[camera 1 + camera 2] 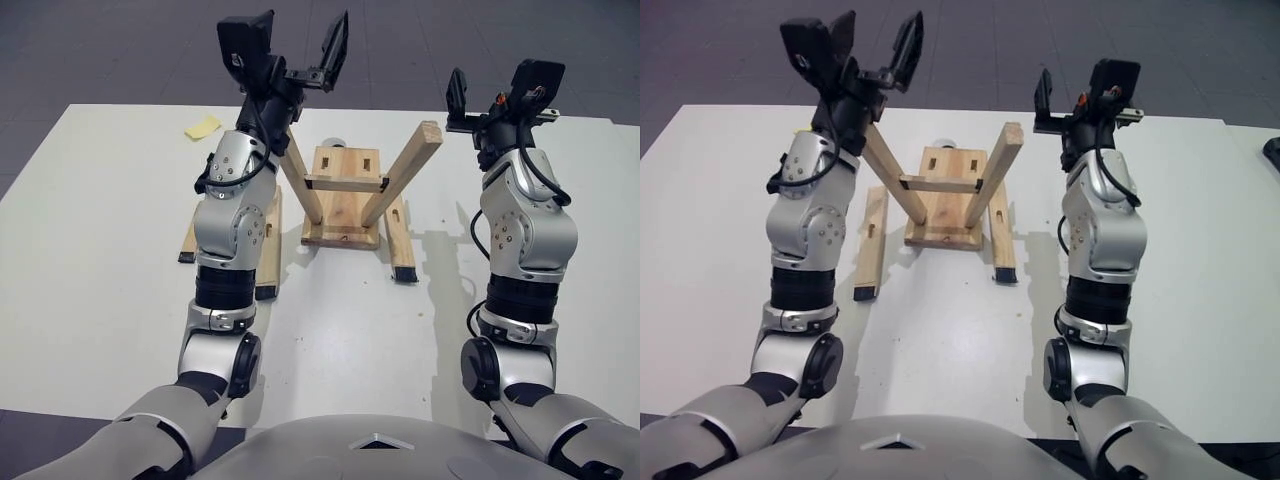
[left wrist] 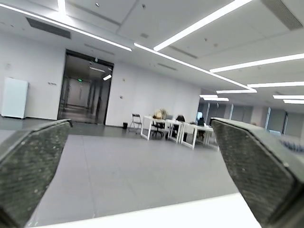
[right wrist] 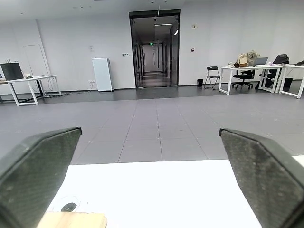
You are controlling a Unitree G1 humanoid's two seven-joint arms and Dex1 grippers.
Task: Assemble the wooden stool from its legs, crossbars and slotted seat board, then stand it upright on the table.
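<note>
White table (image 1: 100,250) in grey-floored office (image 3: 156,123), seat board (image 1: 343,165) with 2 legs (image 1: 410,165) upward

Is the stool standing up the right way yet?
No, it is upside down and half built. The seat board lies on the table, two legs stick up from it, and other pieces lie flat beside it.

Slotted seat board (image 1: 343,161) lies flat on the surface (image 1: 100,250), with two legs (image 1: 405,170) stuck in it, splaying upward and joined by one crossbar (image 1: 345,184). Loose black-capped legs (image 1: 400,245) lie flat on either side.
</note>
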